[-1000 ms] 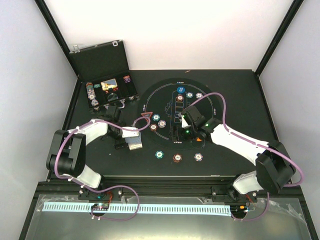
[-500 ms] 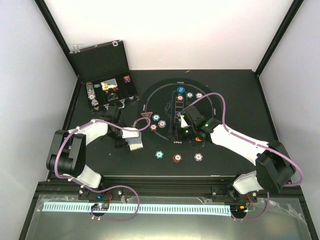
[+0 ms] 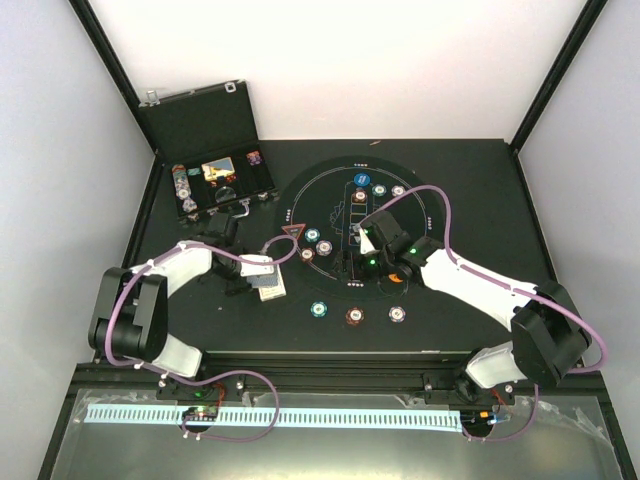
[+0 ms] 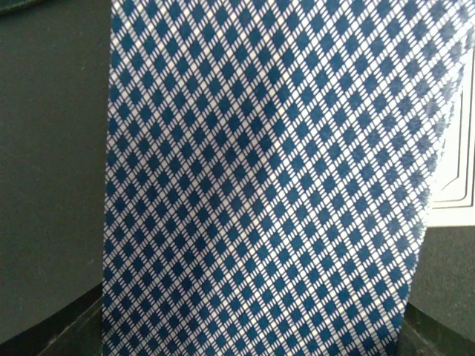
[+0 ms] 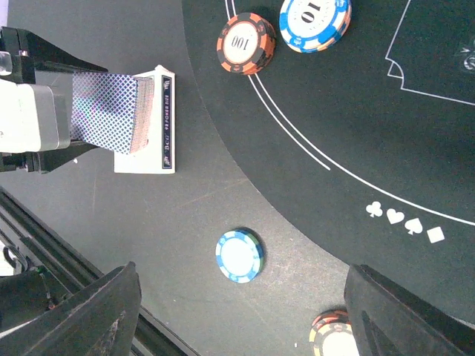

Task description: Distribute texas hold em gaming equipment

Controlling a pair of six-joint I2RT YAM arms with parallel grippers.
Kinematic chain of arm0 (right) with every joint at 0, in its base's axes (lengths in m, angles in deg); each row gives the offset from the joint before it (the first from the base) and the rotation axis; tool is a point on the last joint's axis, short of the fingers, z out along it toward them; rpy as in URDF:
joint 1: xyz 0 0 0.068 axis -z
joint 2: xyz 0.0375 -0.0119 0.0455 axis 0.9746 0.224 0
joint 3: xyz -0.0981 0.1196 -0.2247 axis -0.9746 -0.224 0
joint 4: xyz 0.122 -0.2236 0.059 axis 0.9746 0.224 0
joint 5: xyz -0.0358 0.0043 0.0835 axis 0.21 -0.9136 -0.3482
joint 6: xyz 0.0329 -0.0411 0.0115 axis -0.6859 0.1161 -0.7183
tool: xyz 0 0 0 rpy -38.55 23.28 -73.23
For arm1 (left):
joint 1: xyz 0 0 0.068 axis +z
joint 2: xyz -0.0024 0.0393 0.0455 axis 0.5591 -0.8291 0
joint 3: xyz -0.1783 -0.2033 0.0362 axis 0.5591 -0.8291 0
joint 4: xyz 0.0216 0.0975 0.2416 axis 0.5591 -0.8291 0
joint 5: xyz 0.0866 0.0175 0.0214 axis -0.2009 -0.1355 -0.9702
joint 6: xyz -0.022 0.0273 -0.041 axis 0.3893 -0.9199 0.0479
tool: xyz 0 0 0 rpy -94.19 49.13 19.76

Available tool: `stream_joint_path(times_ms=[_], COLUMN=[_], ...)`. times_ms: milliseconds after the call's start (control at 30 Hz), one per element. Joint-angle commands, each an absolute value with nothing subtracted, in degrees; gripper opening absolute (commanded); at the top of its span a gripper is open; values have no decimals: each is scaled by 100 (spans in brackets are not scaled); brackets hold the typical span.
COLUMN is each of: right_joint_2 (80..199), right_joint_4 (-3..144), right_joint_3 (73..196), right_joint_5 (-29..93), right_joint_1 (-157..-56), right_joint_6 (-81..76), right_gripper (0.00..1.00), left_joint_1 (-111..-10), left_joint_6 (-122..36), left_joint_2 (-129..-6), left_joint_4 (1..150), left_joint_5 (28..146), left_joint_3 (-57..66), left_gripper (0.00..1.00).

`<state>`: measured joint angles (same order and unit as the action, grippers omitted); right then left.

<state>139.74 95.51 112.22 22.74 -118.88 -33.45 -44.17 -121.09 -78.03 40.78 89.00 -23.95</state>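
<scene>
Left gripper (image 3: pixel 259 277) closed on cards (image 5: pixel 106 111), by the white box (image 5: pixel 157 122), just left of mat (image 5: pixel 415 159). Right gripper (image 3: pixel 352 264) wide open over mat, holding nothing.

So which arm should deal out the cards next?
Left, probably: the left gripper grips the cards by the white card box, while the right gripper hangs open and empty over the mat.

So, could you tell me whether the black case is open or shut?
Open: the black case has its lid raised, chips showing inside.
</scene>
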Motion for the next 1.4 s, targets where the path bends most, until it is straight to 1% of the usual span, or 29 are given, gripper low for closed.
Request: stream_joint_path(times_ms=[0,67,167,300,433,567,867,1033,1367], right_joint_2=[14027,14028,14029,14027,14080,14237,14720,14940,15224], right_joint_4=[9337,9280,9144,8707,7630,6857,5931,5694,5166], right_joint_3=[11161,11161,11155,11098,10907,10875,11021,11077,11143], right_joint_5=[2114,2064,1932,1530,874,494,258,209,3], right_joint_1=[-11932,-11932,-11928,-11929,-11941,-12035,-12359,-12417,-12447], right_joint_6=[-3430,-3455,-3514,-3716,-4260,-4682,-5217,-5354,-5679], right_gripper=[78,78,78,77,77,77,77,74,72], left_joint_1=[-4282,-4218,-4174,-4182,-4235,-4371,-4850,-4931,-5085], left_joint_6=[-12145,-12143,-12101,-11923,-11747,-11493,-11217,-11177,-11202], left_joint_2=[-7562,-7481,-7319,-6984,-6807,-6749,-6353,-6244,-6104], left_joint_4=[3748,3538,3196,2679,2039,1621,1636,1619,1750], left_joint_5=[8799,8878,9070,9673,10436,10919,10876,10851,10653], left_joint_3=[-2267,-2173,-2009,-1702,-1218,-918,-933,-946,-1141], left_gripper=[7,2,2,2,2,2,2,2,2])
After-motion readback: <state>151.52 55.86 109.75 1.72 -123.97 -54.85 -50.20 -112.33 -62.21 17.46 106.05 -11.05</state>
